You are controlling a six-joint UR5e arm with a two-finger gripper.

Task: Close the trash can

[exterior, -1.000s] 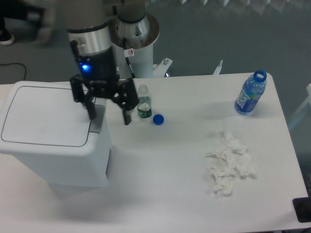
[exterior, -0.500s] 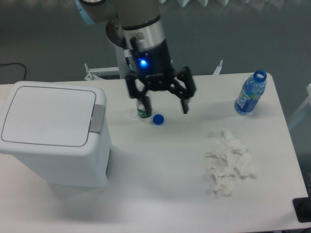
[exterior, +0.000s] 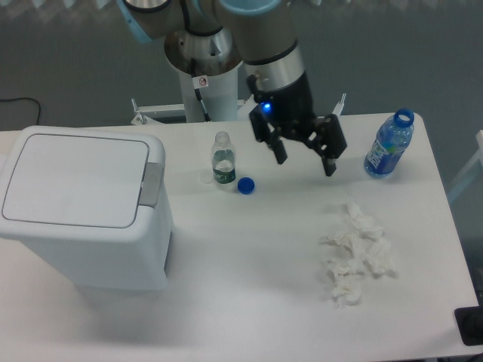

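Observation:
The trash can (exterior: 83,211) is a large white bin at the left of the table. Its flat lid (exterior: 72,181) lies down flush on the rim, with the grey latch tab (exterior: 152,185) at its right edge. My gripper (exterior: 305,160) hangs open above the table's middle back, well to the right of the can and apart from it. Nothing is between its black fingers (exterior: 329,160).
A small clear bottle (exterior: 222,159) stands uncapped beside a blue cap (exterior: 245,185). A blue water bottle (exterior: 389,145) stands at the back right. Crumpled white tissues (exterior: 355,253) lie right of centre. The robot base (exterior: 204,68) rises behind the table.
The gripper has travelled from the can's latch edge rightward across the table, past the small bottle, staying open. The lid stays down throughout.

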